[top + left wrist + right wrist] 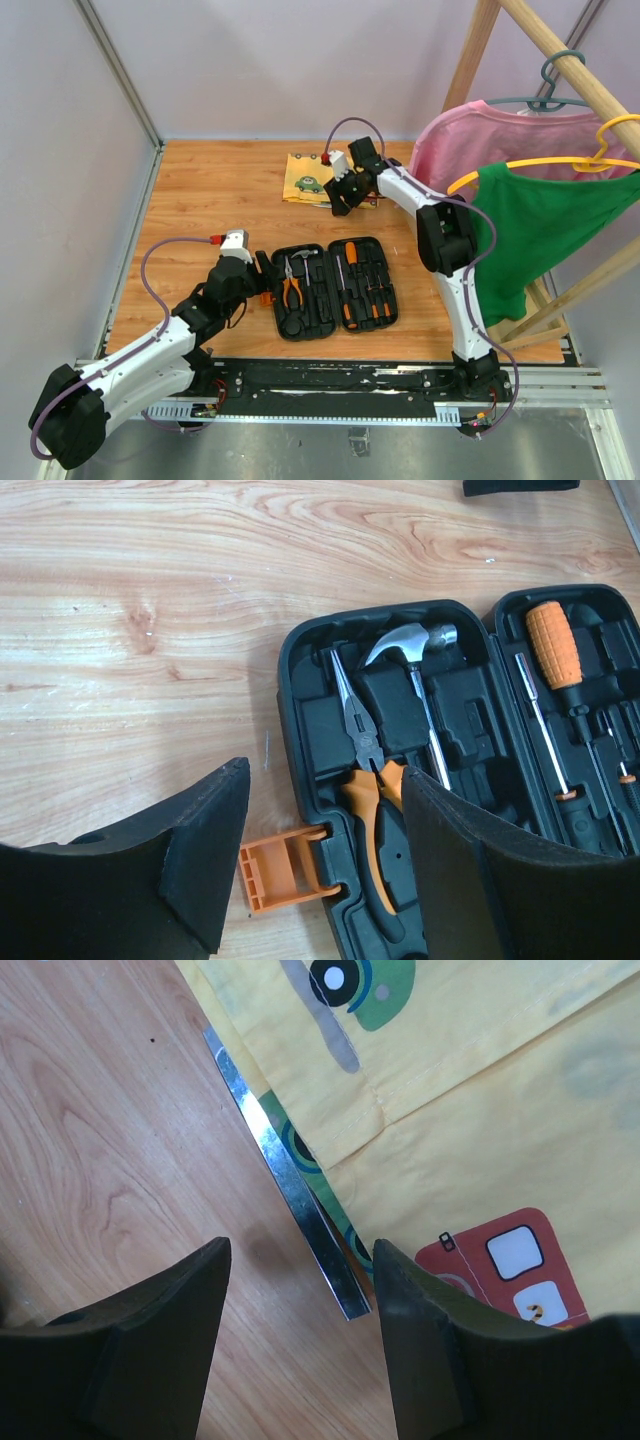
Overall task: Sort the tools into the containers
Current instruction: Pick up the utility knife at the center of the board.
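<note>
The black tool case (335, 322) lies open in the middle of the table. In the left wrist view its left half (300, 655) holds the claw hammer (410, 645) and the orange-handled pliers (372, 790). The right half holds an orange-handled screwdriver (553, 645) and other screwdrivers (362, 285). The orange latch (272, 867) sticks out at the case's left edge. My left gripper (325, 775) is open and empty above that edge, straddling the latch and the pliers' handles. My right gripper (300, 1250) is open at the back, straddling the end of a flat steel strip (285, 1175).
The steel strip lies along the edge of the yellow cloth printed with cars (480, 1090), also seen from above (308, 178). A wooden clothes rack with a pink shirt (480, 140) and a green shirt (545, 225) stands on the right, close to the right arm.
</note>
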